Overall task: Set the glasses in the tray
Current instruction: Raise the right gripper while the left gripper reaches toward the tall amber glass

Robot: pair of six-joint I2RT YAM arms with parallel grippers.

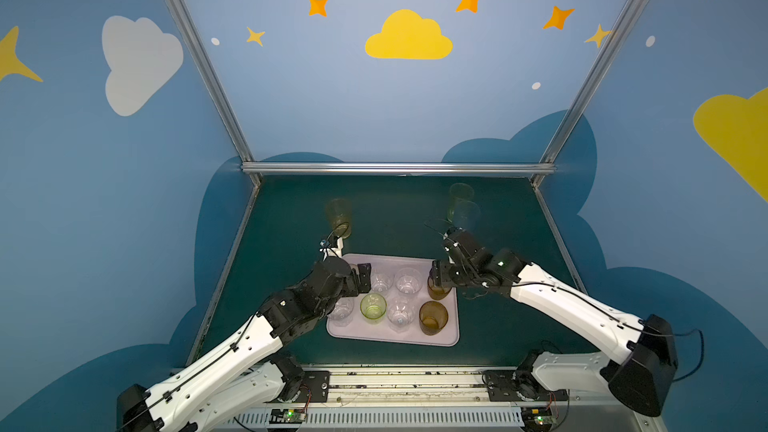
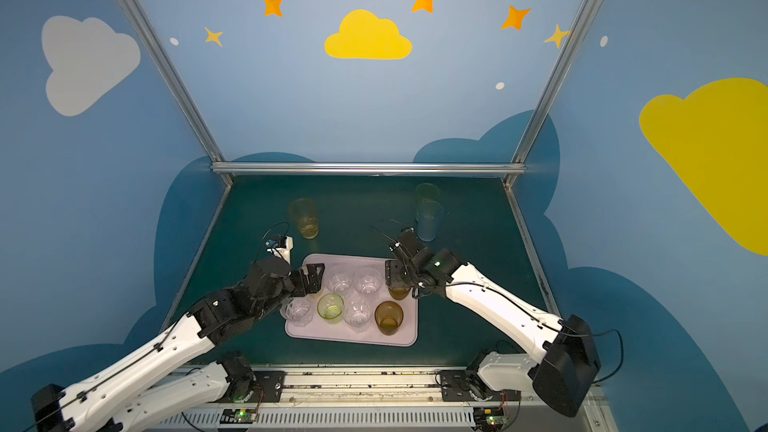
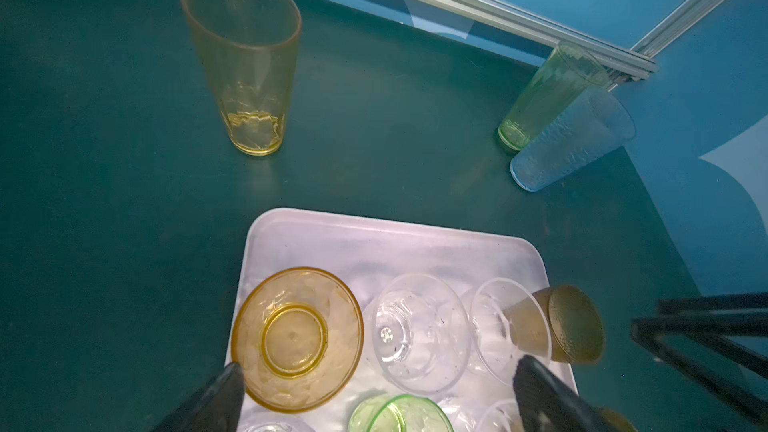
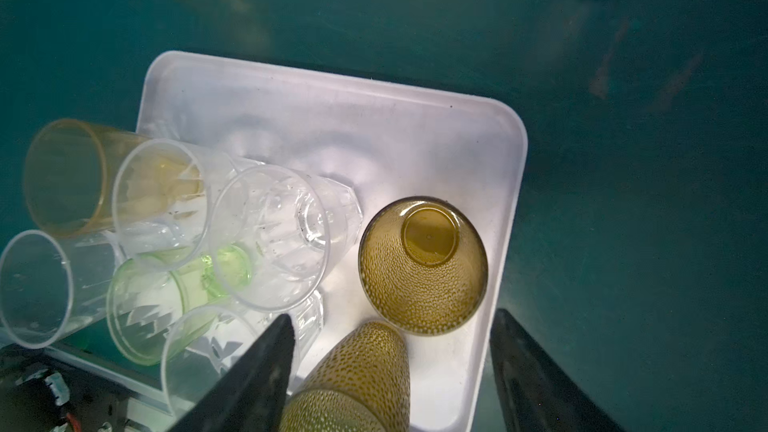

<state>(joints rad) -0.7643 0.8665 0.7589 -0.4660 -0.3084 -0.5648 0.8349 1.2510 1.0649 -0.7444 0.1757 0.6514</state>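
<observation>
1. Locate tray point(image 1: 411, 260) at lower centre of both top views, on dark green table point(image 1: 291, 218). Count eight short glasses on it: four clear glasses point(image 1: 409, 280), one green glass point(image 1: 373, 306), one orange glass point(image 3: 297, 338), two brown.
2. Read left gripper point(image 3: 380, 363) as spread wide above the orange glass at the tray's upper left corner, gripping nothing.
3. Read right gripper point(image 4: 392, 315) as wide too, jaws either side of a brown glass point(image 4: 422, 263) at the tray's right edge, no grip evident. Judge that glass as placed; keep jaws wide to lift straight up without dragging it.
4. Note second brown glass point(image 1: 433, 317) just below in the frame, near enough to be knocked on withdrawal.
5. Find unfinished work above the tray in the frame: tall yellow glass point(image 1: 338, 218) at upper left, tall green glass point(image 1: 460, 197) and blue glass point(image 1: 467, 216) at upper right, all upright on the table, apart from the tray. Contact between tall green and blue: not discernible.
6. Judge the two tight rows as deliberate, leaving a bare strip along the tray's upper edge for the tall three.
7. Allow for the right wrist lying between tray and blue glass, and for the left wrist's camera mount just below the yellow glass.
</observation>
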